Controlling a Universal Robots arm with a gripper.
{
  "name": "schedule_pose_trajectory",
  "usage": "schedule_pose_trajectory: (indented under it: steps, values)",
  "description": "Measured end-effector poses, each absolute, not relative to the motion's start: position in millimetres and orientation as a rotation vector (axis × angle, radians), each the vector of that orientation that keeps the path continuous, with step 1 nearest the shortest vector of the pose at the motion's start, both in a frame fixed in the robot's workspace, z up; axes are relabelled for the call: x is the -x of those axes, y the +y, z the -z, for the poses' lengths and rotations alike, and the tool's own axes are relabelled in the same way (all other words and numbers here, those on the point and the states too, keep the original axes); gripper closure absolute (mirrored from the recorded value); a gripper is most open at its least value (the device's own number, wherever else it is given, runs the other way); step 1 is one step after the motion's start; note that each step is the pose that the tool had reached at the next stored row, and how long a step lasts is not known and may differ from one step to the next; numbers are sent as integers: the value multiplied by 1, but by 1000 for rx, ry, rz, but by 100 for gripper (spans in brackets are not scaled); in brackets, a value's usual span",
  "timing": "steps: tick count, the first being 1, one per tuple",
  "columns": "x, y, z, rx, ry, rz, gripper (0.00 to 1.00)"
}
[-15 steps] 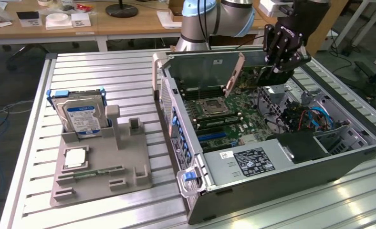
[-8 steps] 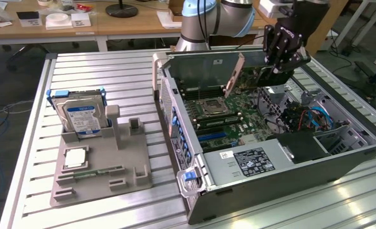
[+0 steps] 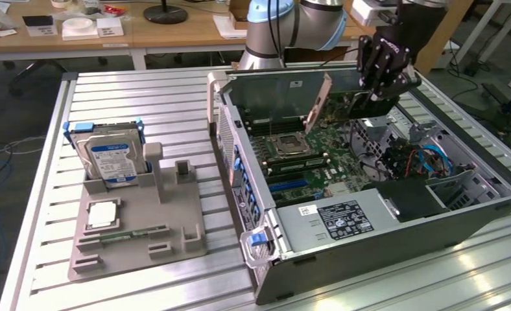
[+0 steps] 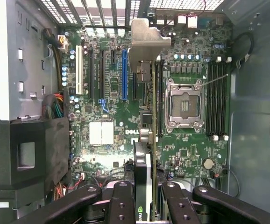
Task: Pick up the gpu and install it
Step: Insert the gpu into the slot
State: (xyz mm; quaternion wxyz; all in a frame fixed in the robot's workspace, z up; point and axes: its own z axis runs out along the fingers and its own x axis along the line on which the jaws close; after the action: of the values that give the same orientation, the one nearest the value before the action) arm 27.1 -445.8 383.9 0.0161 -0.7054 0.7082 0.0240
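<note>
- I see the gripper (image 3: 381, 97) inside the open computer case (image 3: 489, 188), toward its far side in the exterior view.
- Its jaws are narrowed and clamped on the gpu (image 3: 369, 107), which stands on edge below them over the motherboard (image 3: 325, 152).
- In the wrist view the fingers (image 4: 121, 200) press on both faces of the gpu (image 4: 142, 161). I see the card edge-on, and its silver bracket (image 4: 144, 39) points to the case's vented wall.
- From that view the card runs between the blue slot (image 4: 124, 74) and the CPU socket (image 4: 184, 105), beside the socket.
- I cannot tell whether the card's lower edge touches the board or sits in a slot.
- The power supply (image 3: 342, 217) fills the near end of the case.
- On the exterior view's left, well apart from the case, a hard drive (image 3: 113, 159) stands upright in a grey holder (image 3: 143, 233) on the slatted metal table (image 3: 134, 97).
</note>
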Motion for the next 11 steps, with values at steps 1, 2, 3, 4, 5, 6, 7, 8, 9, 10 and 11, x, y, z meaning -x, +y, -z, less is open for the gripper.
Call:
schedule_pose_trajectory:
  steps: [1, 2, 3, 4, 5, 6, 7, 8, 9, 10, 11]
  values:
    - [-27, -446, -384, 2194, 2203, -75, 73]
    - [-26, -446, -383, 2194, 2202, -74, 73]
    - [-25, -446, -382, 2193, 2202, -73, 73]
    - [-25, -446, -382, 2192, 2201, -71, 73]
    - [-24, -446, -381, 2192, 2200, -69, 73]
    - [-23, -446, -380, 2191, 2198, -67, 73]
    - [-22, -446, -379, 2190, 2197, -64, 73]
    - [-21, -446, -378, 2189, 2196, -62, 73]
    - [-20, -446, -377, 2188, 2195, -60, 73]
    - [-19, -446, -377, 2188, 2195, -59, 73]
    - [-18, -446, -376, 2188, 2194, -58, 73]
